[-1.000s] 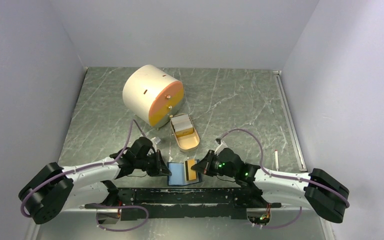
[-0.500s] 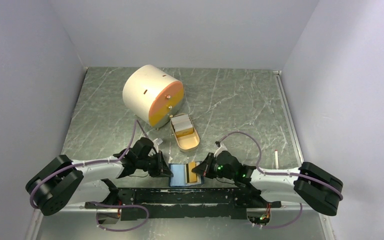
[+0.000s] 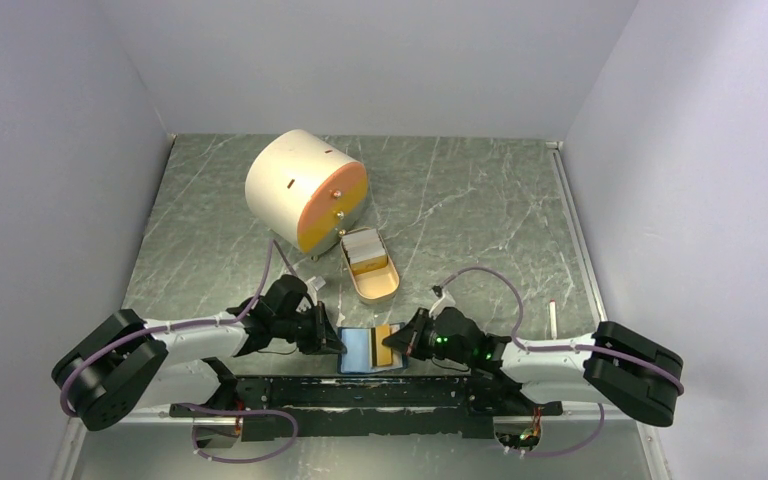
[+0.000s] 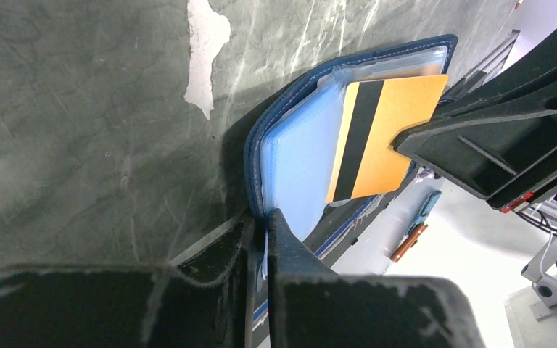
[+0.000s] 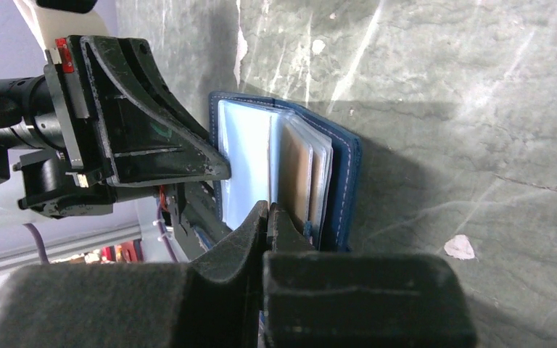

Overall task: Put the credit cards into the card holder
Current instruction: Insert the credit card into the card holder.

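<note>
The open card holder (image 3: 360,351) is held at the near edge of the surface (image 3: 460,200), its left flap clamped in the left tool (image 3: 337,345). An orange card (image 4: 381,138), partly sleeved, is gripped by the right tool (image 3: 397,343). Whitish credit cards (image 3: 364,248) are stacked in a tan dish (image 3: 380,288).

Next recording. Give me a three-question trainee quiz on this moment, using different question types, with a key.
1. True or false: the left gripper pinches an edge of the open card holder.
2. The right gripper holds: A) an orange card with a black stripe; B) a pen; C) nothing.
3. Where does the stack of spare cards sit?
Key: 1 true; 2 A; 3 in the tan dish.
</note>
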Controlling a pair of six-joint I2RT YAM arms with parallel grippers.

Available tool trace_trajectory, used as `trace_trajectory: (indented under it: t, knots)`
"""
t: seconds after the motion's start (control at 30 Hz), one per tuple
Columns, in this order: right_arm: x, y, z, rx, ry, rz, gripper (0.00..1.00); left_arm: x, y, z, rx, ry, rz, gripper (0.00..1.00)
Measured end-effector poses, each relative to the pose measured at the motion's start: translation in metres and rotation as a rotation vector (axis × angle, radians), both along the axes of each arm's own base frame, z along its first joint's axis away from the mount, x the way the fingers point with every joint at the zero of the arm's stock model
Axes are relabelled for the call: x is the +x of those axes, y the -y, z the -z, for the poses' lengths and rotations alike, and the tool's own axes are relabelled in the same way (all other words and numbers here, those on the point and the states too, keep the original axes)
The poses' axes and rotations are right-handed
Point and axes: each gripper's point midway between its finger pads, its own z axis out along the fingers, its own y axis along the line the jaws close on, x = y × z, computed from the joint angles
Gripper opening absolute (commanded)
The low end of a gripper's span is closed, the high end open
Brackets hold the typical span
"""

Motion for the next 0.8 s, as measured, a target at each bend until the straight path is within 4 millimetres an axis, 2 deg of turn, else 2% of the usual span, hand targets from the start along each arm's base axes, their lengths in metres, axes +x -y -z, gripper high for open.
trace_trajectory:
  t: [0.8]
  knots:
    - [-0.0056,-0.0064,0.0053,0.028,-0.031,-0.005,0.0,-0.0012,0.0009,0.0025,0.0,-0.012,0.007,0.11]
